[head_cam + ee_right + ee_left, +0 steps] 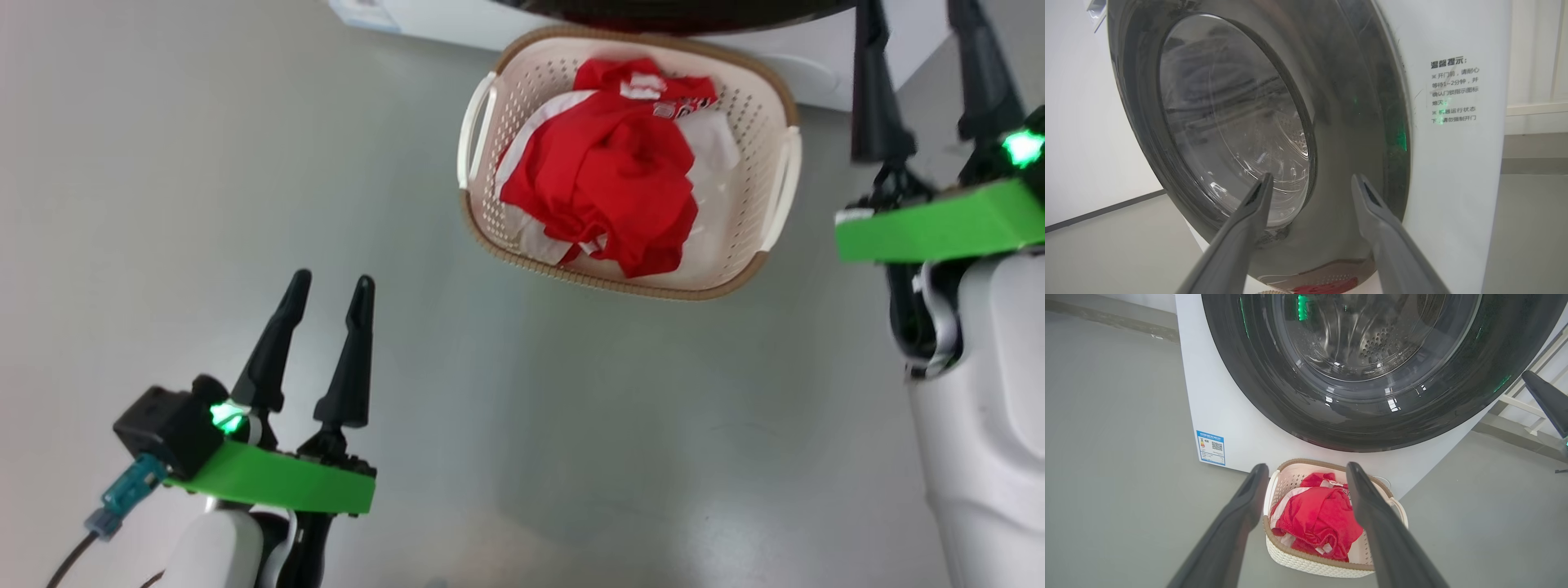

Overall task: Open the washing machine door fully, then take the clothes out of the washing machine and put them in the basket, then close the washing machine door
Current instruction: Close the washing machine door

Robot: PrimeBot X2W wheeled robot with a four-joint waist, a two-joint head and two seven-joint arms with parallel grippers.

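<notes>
i'm seeing my left gripper [333, 282] hanging over the grey floor [163, 204] at the lower left, its jaws standing wide apart and holding nothing; further right the basket [629, 287] is sitting on the floor, just in front of the washing machine [1229, 416]; the clothes [612, 171] are lying heaped inside the basket, red folds on top with white fabric showing at the edges; the washing machine door [1372, 424] is lying flush against the machine's front, its glass showing the perforated steel drum; at the far right my right gripper [1312, 179] is pointing at the door's lower part, jaws spread and gripping nothing.
</notes>
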